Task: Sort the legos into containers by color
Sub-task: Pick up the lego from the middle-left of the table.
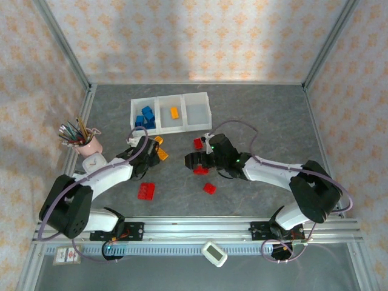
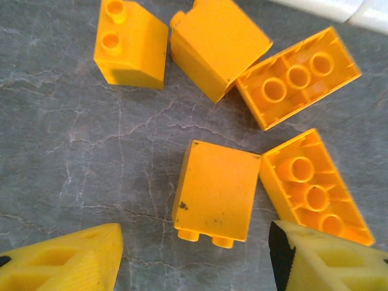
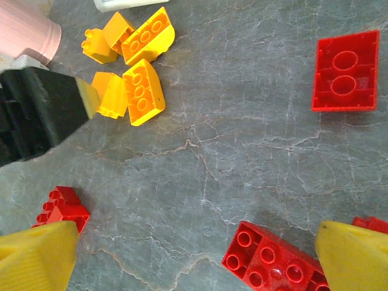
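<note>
Top view: the left arm and right arm ran from the near edge of the tabletop toward its middle, elbows bent, wrists angled inward. The left gripper hung over the yellow-orange legos, the right gripper over the red legos. The containers sat by the far edge, with blue legos in the left bin.

Left wrist view: the yellow fingertips stood apart, gripping nothing. A square brick lay on its side just beyond them, studs toward the gripper. Two long bricks lay upside down, long axes diagonal.

Right wrist view: the fingertips were spread wide and empty. A long red brick lay between them, studs up and slanted.
</note>
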You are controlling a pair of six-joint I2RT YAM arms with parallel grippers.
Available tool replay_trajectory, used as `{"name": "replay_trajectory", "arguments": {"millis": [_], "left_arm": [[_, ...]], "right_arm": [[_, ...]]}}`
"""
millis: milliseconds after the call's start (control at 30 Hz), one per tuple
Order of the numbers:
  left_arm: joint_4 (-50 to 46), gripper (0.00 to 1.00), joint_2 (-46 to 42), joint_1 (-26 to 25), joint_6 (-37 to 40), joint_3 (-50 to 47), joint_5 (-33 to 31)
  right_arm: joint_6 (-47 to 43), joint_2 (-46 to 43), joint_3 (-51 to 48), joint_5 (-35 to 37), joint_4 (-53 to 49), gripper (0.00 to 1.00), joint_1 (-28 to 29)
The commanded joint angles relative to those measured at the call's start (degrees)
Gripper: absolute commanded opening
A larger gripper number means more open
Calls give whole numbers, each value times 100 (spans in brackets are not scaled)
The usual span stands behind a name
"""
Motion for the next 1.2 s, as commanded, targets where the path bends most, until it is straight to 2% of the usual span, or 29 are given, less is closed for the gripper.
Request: {"name": "replay_trajectory", "arguments": {"millis": [0,333,633,867,1167], "left_arm": [[261,67,293,15,177,147,-127],[687,61,890,208,398,386,-223],[745,44,1144,292,540,475,-260],[558,33,840,284,474,256,-206],[-198,30,-245,-115,108,294,-389]], "right_arm": [[50,-13,-57,197,161,100,28],[55,-6,-48,204,165,100,30],[35,72,31,211,129,100,30],[-3,98,107,214,91,100,30],[-162,-63,398,260,-177,100,-52]]}}
